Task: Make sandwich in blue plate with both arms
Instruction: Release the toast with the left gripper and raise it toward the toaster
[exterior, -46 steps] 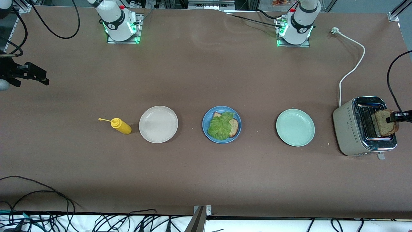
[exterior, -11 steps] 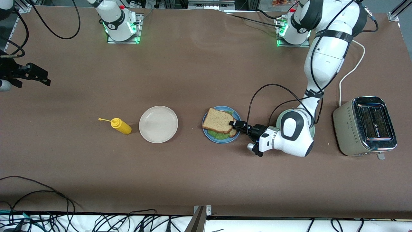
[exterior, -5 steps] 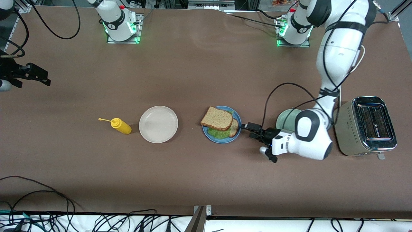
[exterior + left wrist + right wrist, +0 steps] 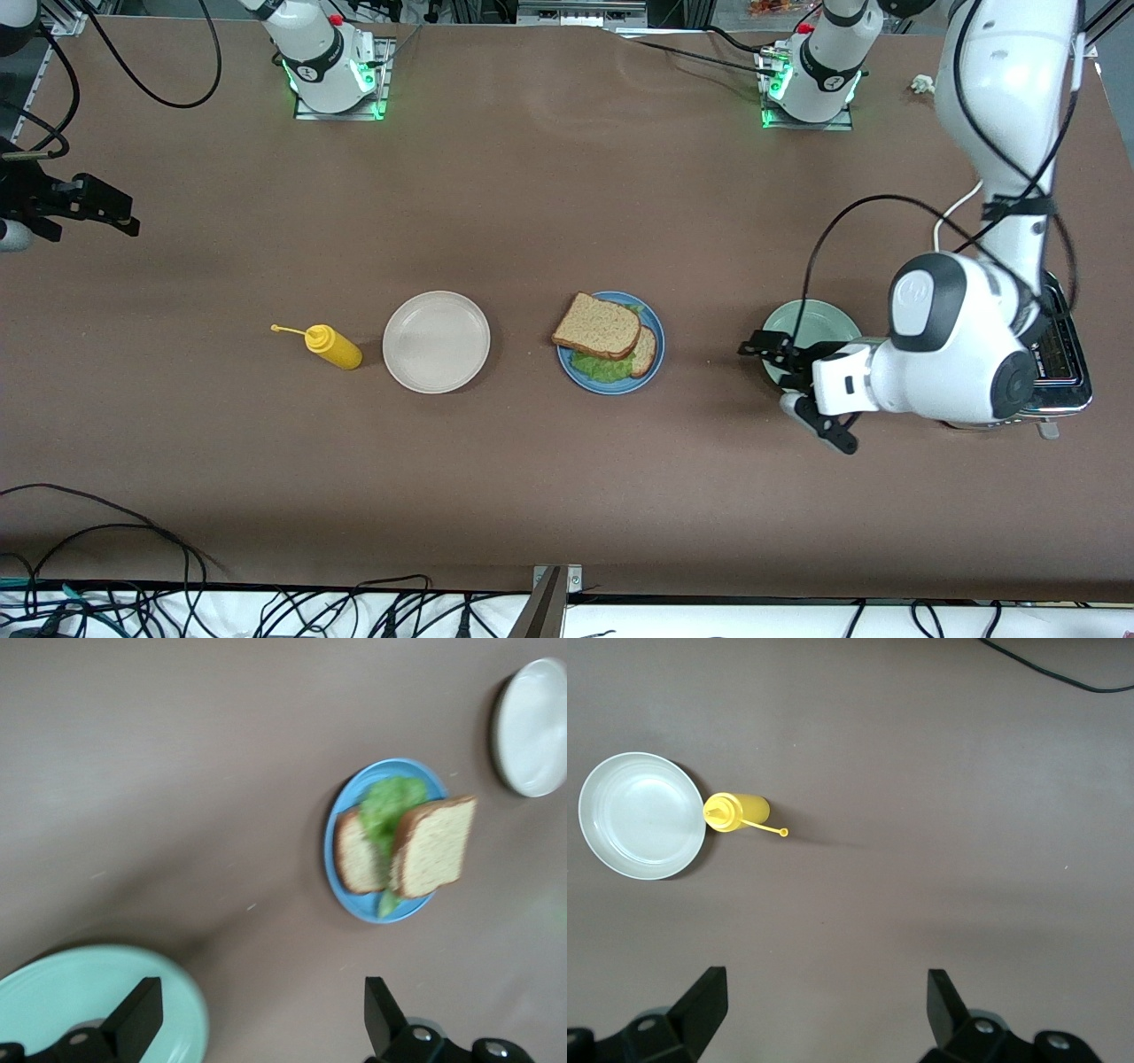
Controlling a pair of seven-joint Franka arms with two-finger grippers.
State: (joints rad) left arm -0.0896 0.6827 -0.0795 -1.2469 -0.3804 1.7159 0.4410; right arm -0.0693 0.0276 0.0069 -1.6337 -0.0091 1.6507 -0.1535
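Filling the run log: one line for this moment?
sandwich: stacked on blue plate | left gripper: open, empty, over mint plate | right gripper: open, waiting at right arm's end

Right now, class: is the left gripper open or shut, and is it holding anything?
Open and empty. The left gripper hangs over the mint-green plate, fingers spread wide apart with nothing between them.

Glossy white arm (image 4: 957,354) segments, black joint bands, looping black cables, green-lit bases.

Brown table (image 4: 549,195) (matte), black cables (image 4: 106,567) along its near edge
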